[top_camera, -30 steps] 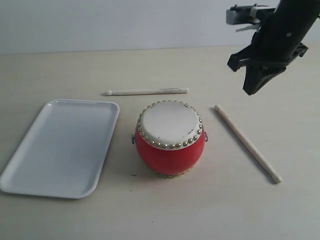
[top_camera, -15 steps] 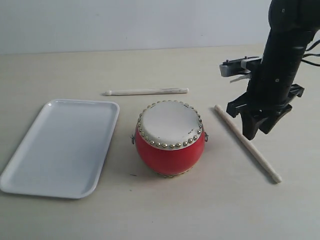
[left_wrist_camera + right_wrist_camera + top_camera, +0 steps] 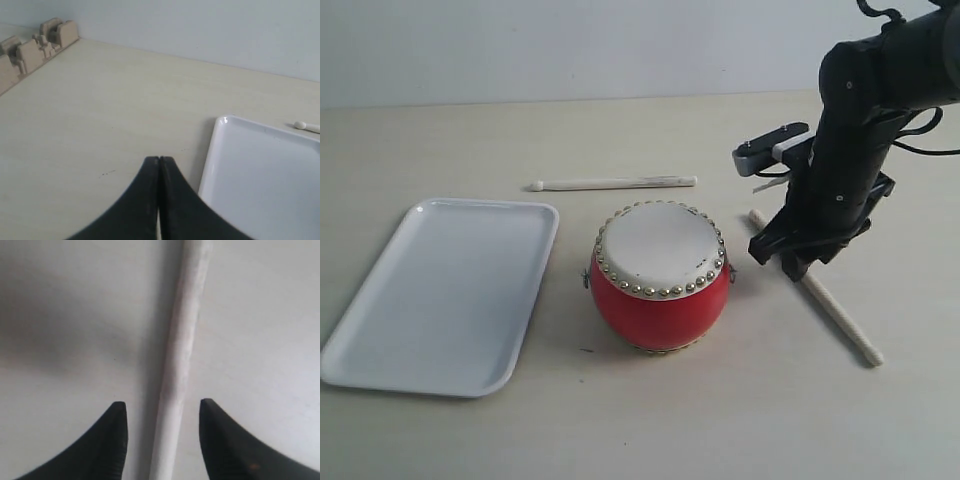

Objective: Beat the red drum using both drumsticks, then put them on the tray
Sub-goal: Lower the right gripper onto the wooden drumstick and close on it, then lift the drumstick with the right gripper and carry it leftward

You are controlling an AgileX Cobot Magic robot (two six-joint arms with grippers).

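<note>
The red drum stands at the table's middle. One drumstick lies behind it; its rounded tip shows in the left wrist view. The other drumstick lies slanted to the drum's right. My right gripper is down over that stick's upper part, open, with the stick running between its two fingertips and touching neither. The white tray lies at the left. My left gripper is shut on nothing, beside the tray's corner; it is out of the exterior view.
Tan blocks sit at the table's edge in the left wrist view. A pale wall runs along the back of the table. Bare tabletop lies in front of the drum and the tray.
My right arm has come down and leftward from high at the back right until its open gripper straddles the right drumstick. Drum, tray and both sticks have not moved.
</note>
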